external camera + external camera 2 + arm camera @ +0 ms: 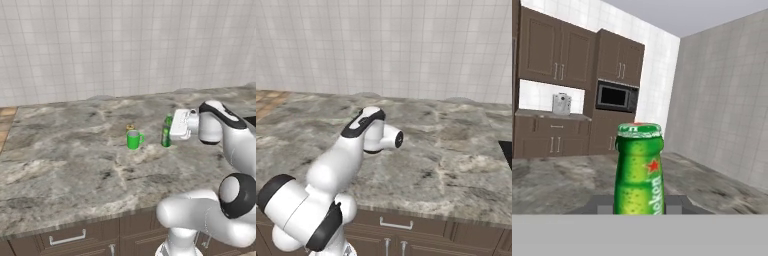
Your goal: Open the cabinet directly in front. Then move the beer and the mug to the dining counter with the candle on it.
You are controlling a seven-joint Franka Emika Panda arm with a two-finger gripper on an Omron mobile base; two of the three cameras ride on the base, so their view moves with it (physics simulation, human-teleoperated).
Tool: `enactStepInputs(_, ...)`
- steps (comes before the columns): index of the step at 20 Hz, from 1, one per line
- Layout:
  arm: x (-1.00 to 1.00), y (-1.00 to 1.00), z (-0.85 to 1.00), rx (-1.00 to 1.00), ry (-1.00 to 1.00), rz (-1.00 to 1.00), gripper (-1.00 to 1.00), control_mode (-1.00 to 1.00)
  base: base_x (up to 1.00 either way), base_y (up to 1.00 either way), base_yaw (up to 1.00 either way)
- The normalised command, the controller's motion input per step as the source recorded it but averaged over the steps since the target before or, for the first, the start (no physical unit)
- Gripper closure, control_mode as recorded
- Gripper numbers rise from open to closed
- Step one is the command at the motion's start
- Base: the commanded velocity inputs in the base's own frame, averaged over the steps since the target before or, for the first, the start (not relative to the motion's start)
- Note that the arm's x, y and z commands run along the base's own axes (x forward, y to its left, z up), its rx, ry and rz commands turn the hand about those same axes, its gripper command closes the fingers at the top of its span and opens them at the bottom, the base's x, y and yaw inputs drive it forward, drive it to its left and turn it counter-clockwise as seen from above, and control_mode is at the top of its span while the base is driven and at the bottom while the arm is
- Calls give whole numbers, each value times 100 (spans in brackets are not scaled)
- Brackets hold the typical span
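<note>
Now we are pinching the beer (166,134) with our tool (172,131); slim green glass with a green-capped neck, it is standing on the bench (75,150) just beside the mug (133,139).

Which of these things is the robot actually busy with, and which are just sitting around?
Part of the job:
- beer, between the tool's fingers
- mug
- candle, just behind the mug
- dining counter they stand on

Just there:
- microwave
- toaster
- far wall cabinets
</note>
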Motion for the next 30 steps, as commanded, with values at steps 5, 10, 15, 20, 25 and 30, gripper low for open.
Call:
enactStepInputs(5,39,0,-32,0,0,0,100,-100,0,0,0)
enactStepInputs(10,44,-1,-27,0,0,0,100,-100,0,0,0)
enactStepInputs(15,41,-6,-25,0,0,0,100,-100,0,0,0)
enactStepInputs(20,31,-12,-27,0,0,0,100,-100,0,0,0)
enactStepInputs(25,30,-5,-31,0,0,0,100,-100,0,0,0)
enactStepInputs(30,36,-2,-28,0,0,0,100,-100,0,0,0)
